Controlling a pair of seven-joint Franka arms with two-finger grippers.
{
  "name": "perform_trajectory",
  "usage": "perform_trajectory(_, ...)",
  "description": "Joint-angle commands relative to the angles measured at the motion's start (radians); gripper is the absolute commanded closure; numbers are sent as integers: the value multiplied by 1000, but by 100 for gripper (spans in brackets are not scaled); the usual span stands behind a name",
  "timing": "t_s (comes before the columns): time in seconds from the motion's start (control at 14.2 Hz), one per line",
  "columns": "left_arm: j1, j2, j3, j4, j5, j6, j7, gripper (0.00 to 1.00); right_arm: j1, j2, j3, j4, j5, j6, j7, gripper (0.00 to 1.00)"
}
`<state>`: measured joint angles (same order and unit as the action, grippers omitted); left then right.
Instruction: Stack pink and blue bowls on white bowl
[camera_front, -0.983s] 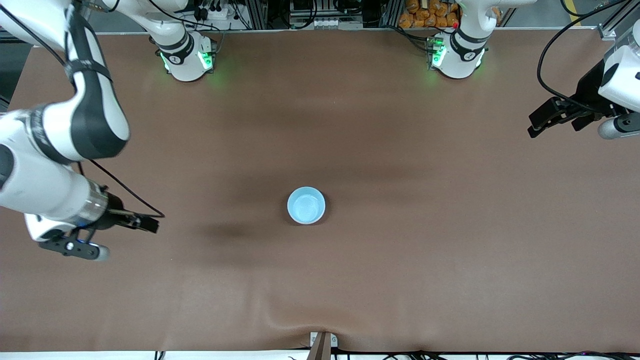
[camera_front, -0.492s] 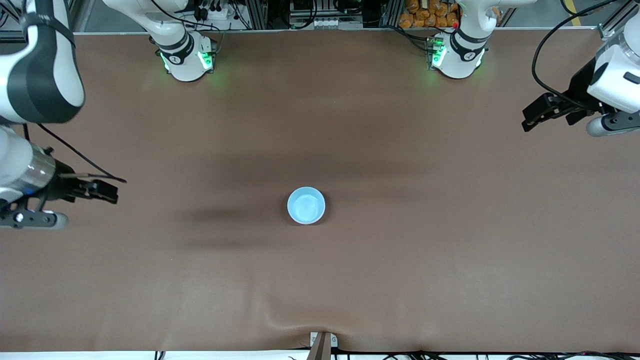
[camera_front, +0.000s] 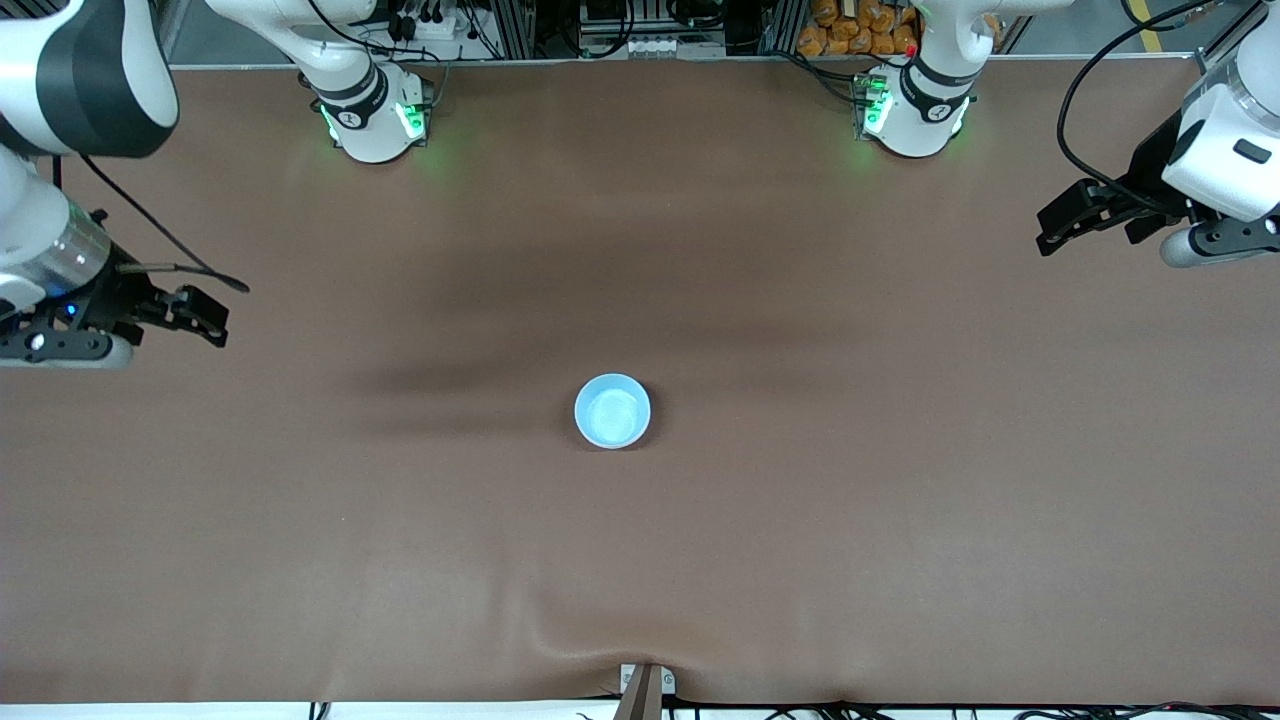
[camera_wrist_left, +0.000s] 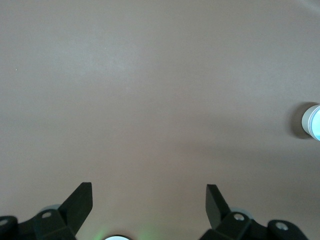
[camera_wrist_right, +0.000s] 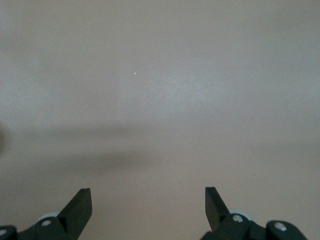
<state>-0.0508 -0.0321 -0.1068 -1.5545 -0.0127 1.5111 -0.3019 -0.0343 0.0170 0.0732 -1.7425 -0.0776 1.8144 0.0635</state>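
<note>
A light blue bowl (camera_front: 612, 410) stands upright in the middle of the brown table. It also shows at the edge of the left wrist view, where the bowl (camera_wrist_left: 313, 121) has a pale grey-white outer wall and a blue inside. No pink bowl or separate white bowl shows; whether they sit under the blue one I cannot tell. My right gripper (camera_front: 208, 316) hovers open and empty over the right arm's end of the table, and my left gripper (camera_front: 1050, 230) hovers open and empty over the left arm's end. Only bare table lies between the jaws of the left gripper (camera_wrist_left: 149, 189) and the right gripper (camera_wrist_right: 147, 192).
The two arm bases (camera_front: 375, 120) (camera_front: 910, 115) stand along the table's edge farthest from the front camera. A small clamp (camera_front: 645, 688) sits at the nearest edge, with a wrinkle in the brown cover (camera_front: 600, 640) beside it.
My right arm has swung away from the bowl, toward its own end of the table and away from the front camera. My left gripper drew back slightly. The bowl has not moved.
</note>
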Motion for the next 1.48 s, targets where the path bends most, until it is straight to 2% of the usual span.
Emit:
perform_trajectory(0.0, 11, -40, -10, -29, -10, -12, 7, 0, 25, 41, -13, 175, 6, -148, -25, 0)
perform_trajectory(0.07, 11, -40, -10, -29, -10, -12, 7, 0, 30, 73, -13, 260, 4, -220, -27, 0)
perform_trajectory(0.21, 12, -39, -10, -29, -10, -12, 7, 0, 13, 84, -18, 290, 12, -263, -132, 0)
perform_trajectory(0.42, 14, -39, -10, -29, -10, -12, 9, 0, 10, 28, -44, 204, 42, -251, -149, 0)
perform_trajectory(0.63, 14, -39, -10, -29, -10, -12, 7, 0, 16, -98, -56, 27, 48, -163, -151, 0)
perform_trajectory(1.4, 17, -31, -8, -22, -10, -11, 9, 0, 30, -97, -50, 38, 48, -165, -163, 0)
